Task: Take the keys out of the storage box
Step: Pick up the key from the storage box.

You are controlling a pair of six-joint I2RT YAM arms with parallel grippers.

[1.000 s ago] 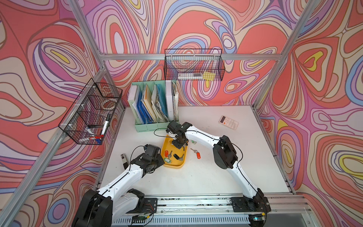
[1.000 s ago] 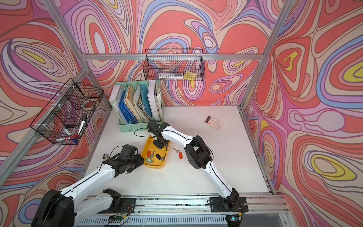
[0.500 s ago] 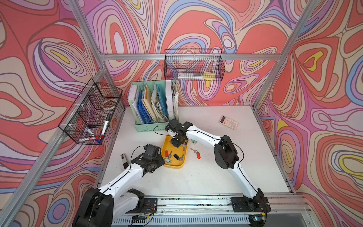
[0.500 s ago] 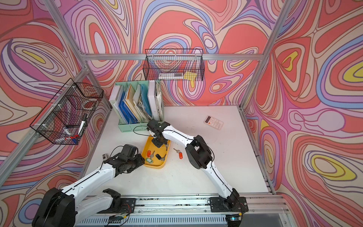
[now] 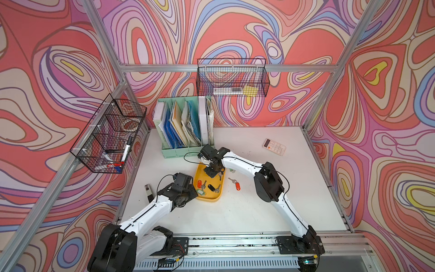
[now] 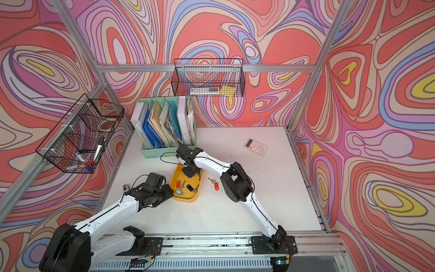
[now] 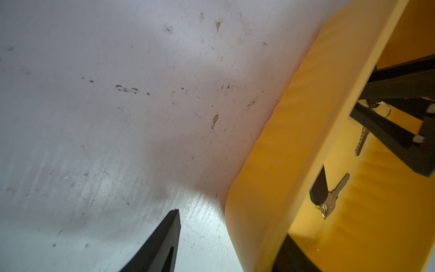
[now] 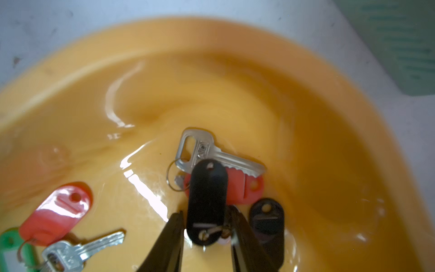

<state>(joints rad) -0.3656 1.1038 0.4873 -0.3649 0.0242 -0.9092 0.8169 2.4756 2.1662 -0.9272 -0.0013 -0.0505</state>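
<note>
Right jaws clenched on a black-tag set (image 8: 207, 202) of the keys, over the storage box (image 5: 208, 199) end away from the left jaws. Tag sits between the fingers (image 8: 171, 242), long axis in line with the jaws: holed end points away from the tips, ring end back in the grip. Its key (image 7: 362, 139) dangles off the ring under the jaws.

In the way: red tag (image 8: 253, 188) with a silver key (image 8: 200, 150) across it, on the box floor directly beyond the held tag, partly covered by it. Second black tag (image 8: 267, 221) just beside one finger, long axis roughly parallel to the held one. Further off past the other finger: another red tag (image 8: 56, 212), green tag (image 8: 27, 249), a key (image 8: 77, 250).

Left jaws released, straddling the box's side wall (image 7: 282, 153): one finger (image 7: 160, 247) on the counter (image 7: 117, 117) side, clear of the wall, the other inside.

Box long axis runs from left jaws to right jaws. Outside it, on the counter: red-tag set (image 5: 237, 186) beside the right arm (image 5: 240, 162). File holder (image 5: 179, 150) just behind the right jaws; white remote (image 5: 274, 146) well apart from both.
</note>
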